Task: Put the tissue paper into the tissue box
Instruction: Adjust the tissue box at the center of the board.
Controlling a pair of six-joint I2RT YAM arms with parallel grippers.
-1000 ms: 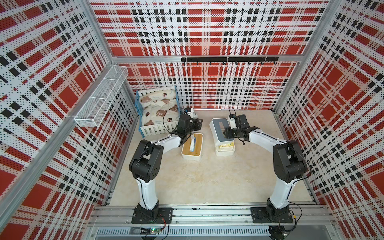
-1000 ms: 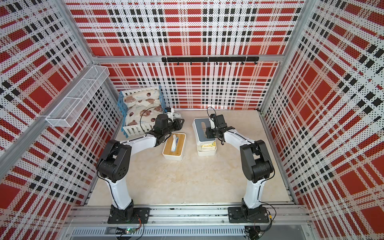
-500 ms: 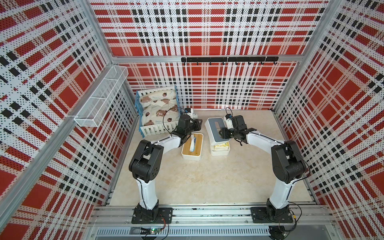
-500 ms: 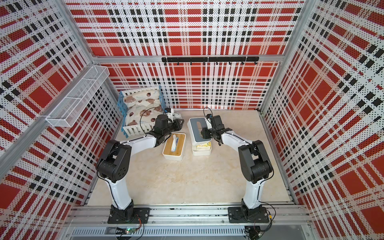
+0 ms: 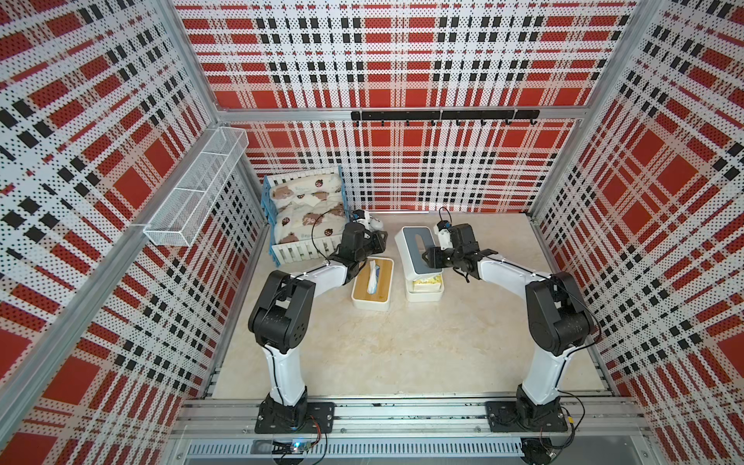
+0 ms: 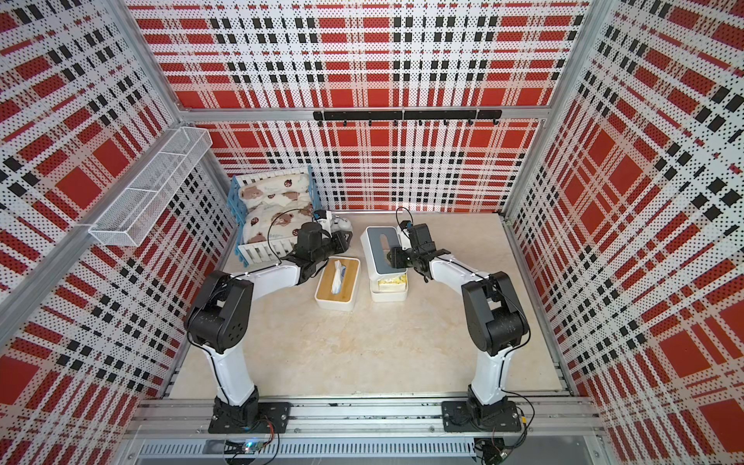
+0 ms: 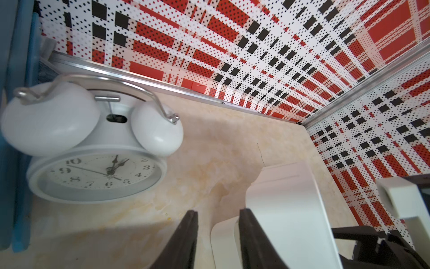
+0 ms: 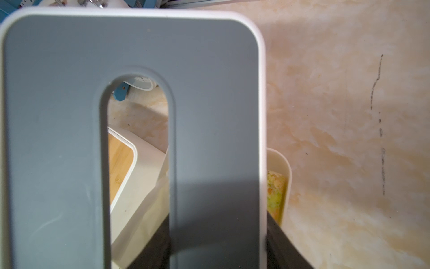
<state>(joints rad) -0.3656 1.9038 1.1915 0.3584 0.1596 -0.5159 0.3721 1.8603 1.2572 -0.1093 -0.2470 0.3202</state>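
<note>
The tissue box stands open as a white base (image 5: 424, 297) (image 6: 388, 297) (image 8: 282, 167) with a yellow-green pack of tissue paper (image 5: 427, 282) (image 6: 392, 282) (image 8: 275, 193) lying inside. Its grey-topped slotted lid (image 5: 414, 251) (image 6: 380, 249) (image 8: 58, 116) hangs tilted over the base's far end. My right gripper (image 5: 432, 257) (image 6: 396, 257) (image 8: 217, 219) is shut on the lid, one finger through the slot and one outside the rim. My left gripper (image 5: 376, 241) (image 6: 342, 241) (image 7: 217, 212) hovers open near the lid's left side, a white rounded edge showing in its gap.
A second white box with a wooden lid (image 5: 382, 282) (image 6: 348, 282) (image 8: 118, 163) and a tissue poking up lies left of the base. A white alarm clock (image 5: 370, 220) (image 7: 100, 172) and a blue-white crate of bear-print cloth (image 5: 306, 209) stand behind the left gripper.
The right gripper carried the lid a little to the left, and the base shifted left with it. The left arm has stayed where it was.
</note>
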